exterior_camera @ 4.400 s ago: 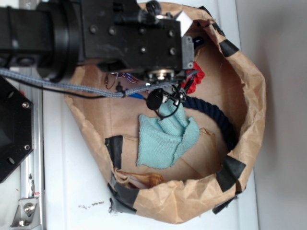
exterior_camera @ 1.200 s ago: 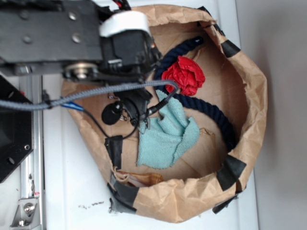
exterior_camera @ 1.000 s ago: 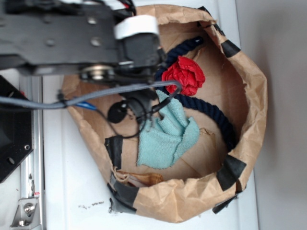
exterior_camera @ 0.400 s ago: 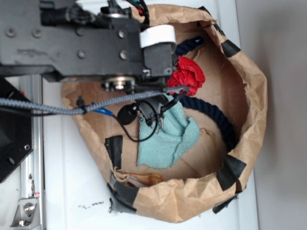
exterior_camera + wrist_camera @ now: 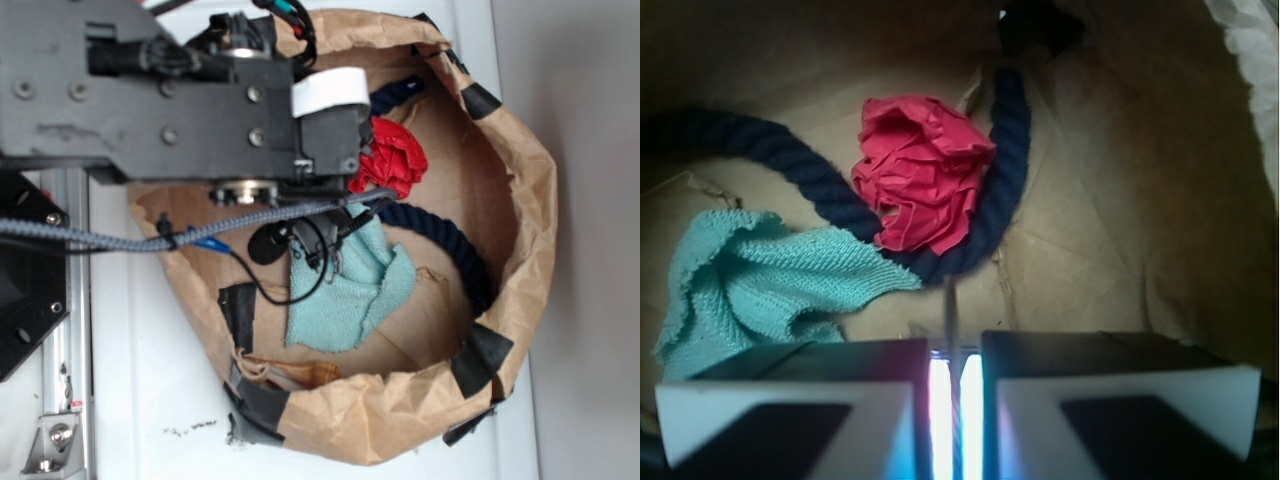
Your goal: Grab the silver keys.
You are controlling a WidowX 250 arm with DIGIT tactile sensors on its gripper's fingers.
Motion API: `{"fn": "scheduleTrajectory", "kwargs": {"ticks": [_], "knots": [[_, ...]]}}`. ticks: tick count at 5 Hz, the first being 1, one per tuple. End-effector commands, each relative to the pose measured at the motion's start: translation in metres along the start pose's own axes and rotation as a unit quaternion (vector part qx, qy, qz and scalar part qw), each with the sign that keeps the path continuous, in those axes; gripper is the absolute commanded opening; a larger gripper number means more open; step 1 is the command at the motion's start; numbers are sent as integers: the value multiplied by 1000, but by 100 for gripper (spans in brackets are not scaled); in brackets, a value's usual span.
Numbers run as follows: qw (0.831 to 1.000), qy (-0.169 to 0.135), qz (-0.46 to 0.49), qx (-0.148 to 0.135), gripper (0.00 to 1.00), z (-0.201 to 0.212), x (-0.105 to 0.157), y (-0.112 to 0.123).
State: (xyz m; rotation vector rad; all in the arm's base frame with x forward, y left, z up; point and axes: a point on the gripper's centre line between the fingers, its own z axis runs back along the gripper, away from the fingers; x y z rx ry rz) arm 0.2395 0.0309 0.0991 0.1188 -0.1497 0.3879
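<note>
Swung across the bag (image 5: 520, 200) toward the red cloth (image 5: 395, 165), the gripper (image 5: 955, 350) has its jaws pressed on a thin wire (image 5: 951, 300), likely the ring of the keys (image 5: 332, 258) dangling over the teal cloth (image 5: 350, 290). Grasp seems made; next, lift clear. Keys blurred, hardly readable

Brown paper bag (image 5: 520, 200), rim rolled down and patched with black tape (image 5: 478, 362), standing on a white surface (image 5: 140, 400). Inside lie a crumpled red cloth (image 5: 920, 185), a dark navy rope (image 5: 1005, 150) curving around it and touching it, and a teal knitted cloth (image 5: 760, 285) beside the rope.
</note>
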Motion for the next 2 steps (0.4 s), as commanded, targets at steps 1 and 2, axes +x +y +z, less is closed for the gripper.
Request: {"fn": "scheduleTrajectory", "kwargs": {"ticks": [1,2], "knots": [[1000,-19,-7,4,0,6,-4,4],[1000,-23,-4,2,0,6,-4,5]]}}
